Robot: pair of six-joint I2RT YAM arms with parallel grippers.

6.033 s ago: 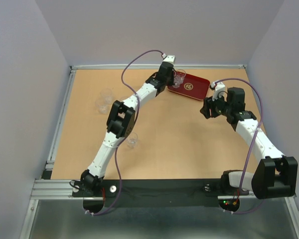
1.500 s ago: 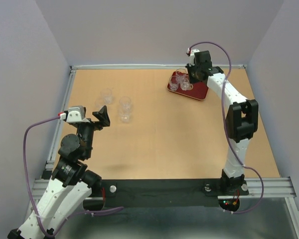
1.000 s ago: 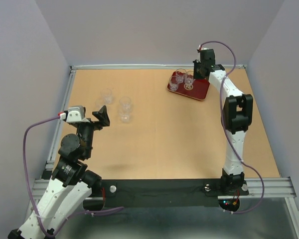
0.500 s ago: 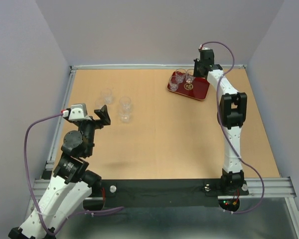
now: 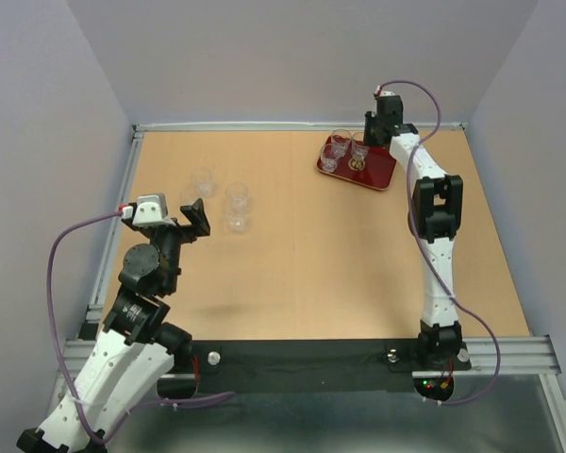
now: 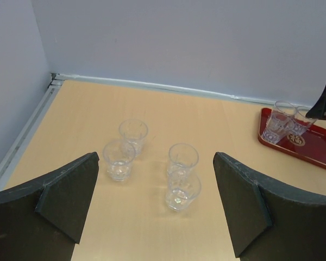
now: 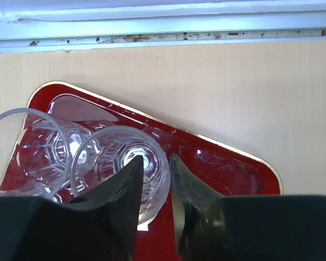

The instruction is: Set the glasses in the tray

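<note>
Left wrist view: four glasses [image 6: 183, 159] are seen upright on the surface [image 6: 233, 141] directly ahead of the wide-open, empty left end effector [image 6: 155, 179], the nearer one, while the narrowly parted right end effector [image 7: 155, 163] is set astride the rim of a glass [image 7: 117, 149] in the tray [image 7: 228, 168], and whether it grips cannot be told

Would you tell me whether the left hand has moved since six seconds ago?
Yes: the left hand has drawn back from the tray toward the table's near left side.
</note>
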